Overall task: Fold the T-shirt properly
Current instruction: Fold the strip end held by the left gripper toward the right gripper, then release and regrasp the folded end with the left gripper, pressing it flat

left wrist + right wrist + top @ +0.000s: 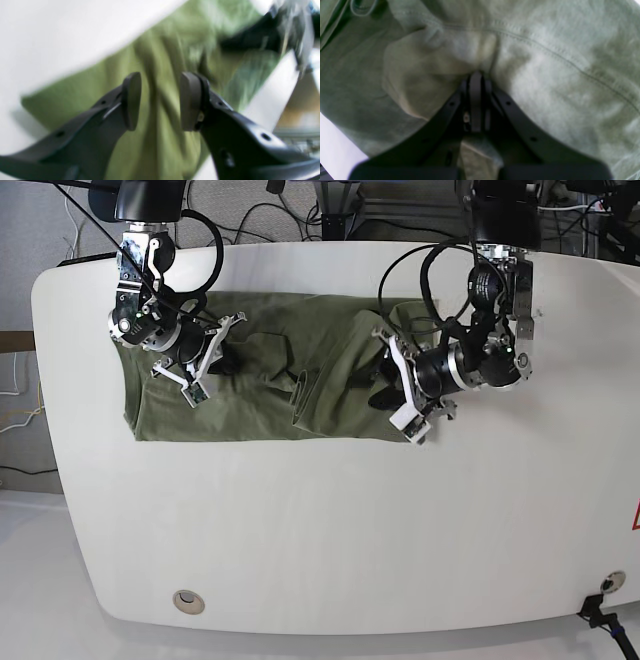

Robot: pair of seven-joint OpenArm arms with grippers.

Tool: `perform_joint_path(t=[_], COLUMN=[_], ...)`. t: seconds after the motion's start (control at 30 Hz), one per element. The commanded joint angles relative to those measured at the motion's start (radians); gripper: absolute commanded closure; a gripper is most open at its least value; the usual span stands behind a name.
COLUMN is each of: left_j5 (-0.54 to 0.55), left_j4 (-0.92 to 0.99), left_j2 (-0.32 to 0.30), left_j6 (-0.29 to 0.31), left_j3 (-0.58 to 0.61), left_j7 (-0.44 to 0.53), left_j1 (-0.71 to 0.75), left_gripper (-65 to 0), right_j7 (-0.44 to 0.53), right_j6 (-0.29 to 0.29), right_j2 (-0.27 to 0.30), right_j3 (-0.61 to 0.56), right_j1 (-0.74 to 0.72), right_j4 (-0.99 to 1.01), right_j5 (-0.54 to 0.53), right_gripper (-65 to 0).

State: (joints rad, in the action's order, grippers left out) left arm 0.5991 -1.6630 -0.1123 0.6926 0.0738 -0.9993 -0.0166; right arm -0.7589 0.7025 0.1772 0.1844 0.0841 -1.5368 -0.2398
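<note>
Lying across the far half of the white counter (330, 520), the T-shirt (255, 395) is already partly doubled over itself, with a loose flap standing in a ridge near its middle and a straight hem running parallel to the counter's near edge.

The right hand (476, 75) has its jaws pressed together on a pinch of the olive cloth close to a stitched seam, toward the counter's far left corner. The left hand (160, 100) hangs over the bunched end of the garment nearer the counter's far right, its jaws apart with nothing between them, only wrinkled fabric below; that view is smeared by motion.

The cloth looks soft, light and limp, so it should sag and crease wherever it is unsupported and drag along the counter rather than slide cleanly. A thin pinch at a single layer could slip. Better holds are probably the seamed edges, the hem corners or the shoulder line, where stitching gives some body, with both hands at matching points so the fold lands square.
</note>
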Motion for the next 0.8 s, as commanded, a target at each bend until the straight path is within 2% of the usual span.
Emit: perform_joint_path(t=[0.0, 0.1, 0.3, 0.47, 0.67, 0.77], left_j5=[0.028, 0.014, -0.115, -0.104, -0.103, -0.100], left_j4=[-0.038, -0.093, -0.133, -0.099, -0.087, -0.101], left_j2=[-0.033, -0.082, -0.077, -0.016, 0.133, 0.150], left_j6=[0.006, 0.006, 0.006, 0.006, 0.006, 0.006], left_j3=[0.013, 0.027, 0.028, 0.083, 0.099, 0.171], left_j7=[0.023, 0.023, 0.023, 0.023, 0.021, 0.021], left_j1=[-0.001, 0.050, 0.123, 0.129, 0.137, 0.134], left_gripper=[-31.7, -34.4, -34.4, -34.4, -34.4, -34.4], right_j7=[-0.032, -0.032, -0.032, -0.032, -0.032, -0.032], right_j6=[-0.004, -0.004, -0.004, -0.004, -0.004, -0.004], right_j2=[0.006, 0.006, 0.006, 0.006, 0.003, -0.018], right_j3=[0.000, 0.002, 0.002, 0.002, 0.002, 0.005], right_j1=[0.000, 0.000, 0.004, 0.006, 0.006, 0.006], right_j4=[-0.003, -0.003, -0.003, -0.003, -0.003, -0.003], right_j5=[0.026, 0.026, 0.026, 0.026, 0.026, 0.032], right_gripper=[0.0, 0.0, 0.0, 0.0, 0.0, 0.0])
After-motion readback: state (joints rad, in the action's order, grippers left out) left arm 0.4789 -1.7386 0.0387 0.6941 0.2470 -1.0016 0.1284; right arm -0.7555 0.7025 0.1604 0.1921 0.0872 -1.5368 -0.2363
